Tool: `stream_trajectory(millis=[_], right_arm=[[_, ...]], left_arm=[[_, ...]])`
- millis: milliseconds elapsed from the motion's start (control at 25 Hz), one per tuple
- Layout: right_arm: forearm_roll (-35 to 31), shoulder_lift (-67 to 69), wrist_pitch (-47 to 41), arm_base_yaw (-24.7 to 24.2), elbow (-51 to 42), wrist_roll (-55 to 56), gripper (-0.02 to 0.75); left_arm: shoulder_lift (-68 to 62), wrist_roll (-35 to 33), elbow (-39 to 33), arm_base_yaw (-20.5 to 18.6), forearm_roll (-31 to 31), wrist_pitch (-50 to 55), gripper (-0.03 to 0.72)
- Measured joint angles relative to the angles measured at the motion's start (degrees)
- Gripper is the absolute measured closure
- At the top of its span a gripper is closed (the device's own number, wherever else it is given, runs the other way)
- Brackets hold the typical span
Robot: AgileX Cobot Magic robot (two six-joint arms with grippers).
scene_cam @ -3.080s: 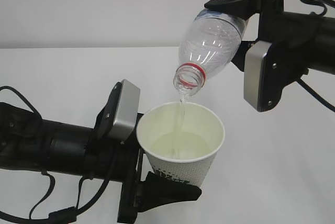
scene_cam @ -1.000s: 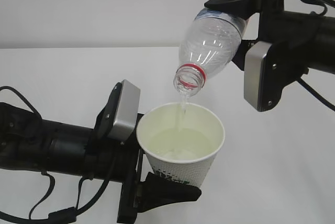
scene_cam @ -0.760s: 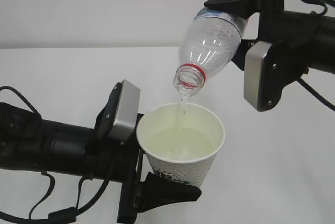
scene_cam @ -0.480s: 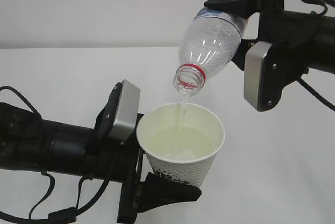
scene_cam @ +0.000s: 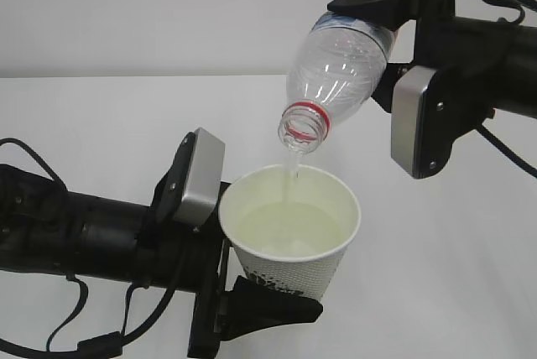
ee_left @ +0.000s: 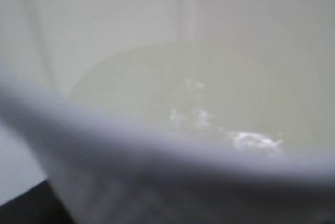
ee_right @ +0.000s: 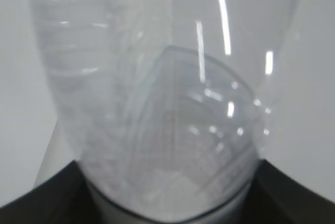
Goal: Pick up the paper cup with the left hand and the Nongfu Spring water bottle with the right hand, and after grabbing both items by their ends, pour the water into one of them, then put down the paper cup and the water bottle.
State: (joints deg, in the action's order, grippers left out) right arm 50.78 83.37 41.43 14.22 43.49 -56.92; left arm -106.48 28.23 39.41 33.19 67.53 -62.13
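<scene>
Bottle (scene_cam: 340,61) clamped in R pincer (scene_cam: 394,7), tipped over cup (scene_cam: 289,225) in L pincer (scene_cam: 252,309).

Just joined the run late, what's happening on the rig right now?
Mid-pour. The right gripper holds the Nongfu Spring water bottle by its base end, tipped mouth-down over the paper cup. The left gripper holds that cup near its bottom, upright and off the table. A thin stream of water runs from the bottle mouth into the cup, which is already partly filled. The bottle looks nearly empty.
</scene>
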Motion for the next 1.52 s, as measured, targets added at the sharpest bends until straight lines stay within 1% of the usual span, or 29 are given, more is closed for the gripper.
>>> stream_trajectory(millis=[440,920,1520], right_arm=[[-1.25,0.00,0.00,0.00,0.00,1.87,0.262],[-1.25,0.00,0.00,0.00,0.00,2.24,0.262],[-1.38,0.00,0.00,0.00,0.00,5.76,0.262]], left_arm=[[0.00,0.00,0.00,0.00,0.00,0.09,0.162],[0.00,0.00,0.00,0.00,0.00,0.09,0.162],[0.00,0.00,0.00,0.00,0.00,0.13,0.162]])
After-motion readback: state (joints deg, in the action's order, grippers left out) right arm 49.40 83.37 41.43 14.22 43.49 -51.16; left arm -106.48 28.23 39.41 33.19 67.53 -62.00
